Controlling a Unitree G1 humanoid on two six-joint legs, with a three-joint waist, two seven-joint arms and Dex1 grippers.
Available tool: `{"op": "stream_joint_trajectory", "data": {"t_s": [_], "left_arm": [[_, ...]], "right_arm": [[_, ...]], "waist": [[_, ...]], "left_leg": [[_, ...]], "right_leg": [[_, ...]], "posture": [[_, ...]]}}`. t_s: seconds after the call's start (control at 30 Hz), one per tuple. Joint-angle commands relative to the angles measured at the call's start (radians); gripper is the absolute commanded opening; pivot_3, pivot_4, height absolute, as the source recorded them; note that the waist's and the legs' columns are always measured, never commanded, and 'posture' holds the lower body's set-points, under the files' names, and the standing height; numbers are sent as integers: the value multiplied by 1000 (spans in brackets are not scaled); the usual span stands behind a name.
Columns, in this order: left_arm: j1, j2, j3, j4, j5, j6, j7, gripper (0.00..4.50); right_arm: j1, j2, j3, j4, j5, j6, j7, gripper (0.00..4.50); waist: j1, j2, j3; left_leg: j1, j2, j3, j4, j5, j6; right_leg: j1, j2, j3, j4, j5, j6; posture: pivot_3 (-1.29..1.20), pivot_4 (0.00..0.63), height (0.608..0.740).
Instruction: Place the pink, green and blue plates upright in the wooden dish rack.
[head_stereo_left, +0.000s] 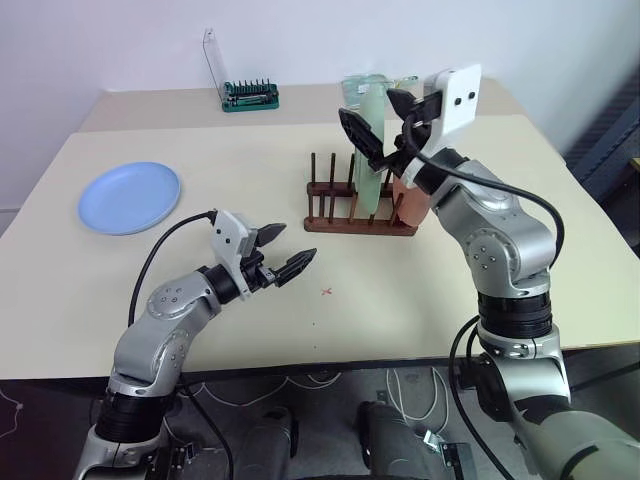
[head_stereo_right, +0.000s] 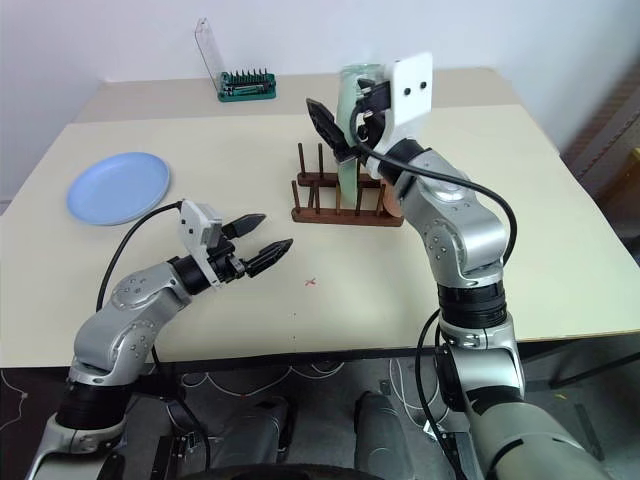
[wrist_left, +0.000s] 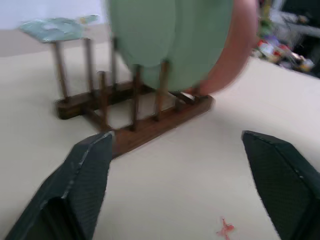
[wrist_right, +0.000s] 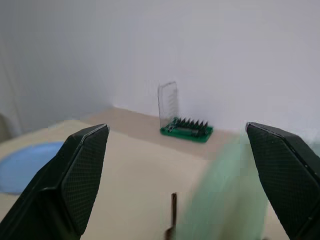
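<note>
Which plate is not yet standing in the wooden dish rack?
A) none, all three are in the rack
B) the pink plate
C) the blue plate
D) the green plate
C: the blue plate lies flat on the table, far to the left of the wooden dish rack, while the green plate and the pink plate stand upright between its pegs.

The dish rack (head_stereo_left: 358, 221) stood on the desk (head_stereo_left: 450, 300), ahead of the left tool (head_stereo_left: 283, 252) and just below the raised right tool (head_stereo_left: 380, 125). Two plates (head_stereo_left: 375, 150) stood upright in it, side by side. A third plate (head_stereo_left: 129, 197) lay flat well left of the left tool. A bit holder (head_stereo_left: 249, 96) sat far beyond both tools, near the desk's back edge.
</note>
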Motion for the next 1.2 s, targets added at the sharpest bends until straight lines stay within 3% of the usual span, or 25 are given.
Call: {"op": "stream_joint_trajectory", "data": {"t_s": [0.03, 0.2, 0.67, 0.8, 0.93, 1.07, 1.2], "left_arm": [[-45, -22, 93, 8, -37, -30, 48, 4261], [-43, -8, 77, 15, 41, -47, 78, 4261], [-106, -45, 220, 97, 47, -66, 255, 4261], [-189, -104, 427, 163, -28, -69, 496, 4261], [-315, -78, 606, 340, 33, 34, 871, 4261], [-351, -69, 626, 360, 46, 61, 953, 4261], [-440, -49, 717, 510, -23, 136, 1037, 4261]], "right_arm": [[-36, 10, -2, -41, 7, -13, 40, 4498], [-23, 15, 17, -46, -28, -26, 71, 4498], [-29, 14, 61, -18, -159, -126, 135, 4498], [-32, 23, 82, -23, -177, -149, 161, 4498], [-25, 36, 102, -19, -193, -162, 179, 4498], [-27, 46, 111, -5, -205, -173, 192, 4498], [-23, 53, 121, 6, -222, -188, 204, 4498]], "waist": [[1, 0, 0], [2, 0, 0], [2, 0, 0], [0, -1, 0], [-1, -2, 0], [5, -3, 0], [8, -6, -2]], "left_leg": [[0, 0, 0, 0, 0, 0], [0, 0, 0, 0, 0, 0], [0, 0, 0, 0, 0, 0], [0, 0, -1, 0, 0, 0], [0, 0, -1, 0, 0, 0], [0, 0, 0, 1, 0, -1], [-1, -1, -2, 1, 1, -1]], "right_leg": [[0, 0, 0, 0, 0, 0], [0, 0, 0, -1, 0, 0], [0, 0, 0, -1, 0, 0], [0, 0, 0, 0, 0, 0], [0, 0, 0, 0, 0, 0], [0, 0, 0, -1, 0, 1], [0, 0, -1, 0, 0, 0]], "posture": [[0, 150, 740], [0, 150, 740], [0, 150, 740], [0, 150, 740], [0, 150, 740], [0, 150, 740], [0, 150, 740]]}}
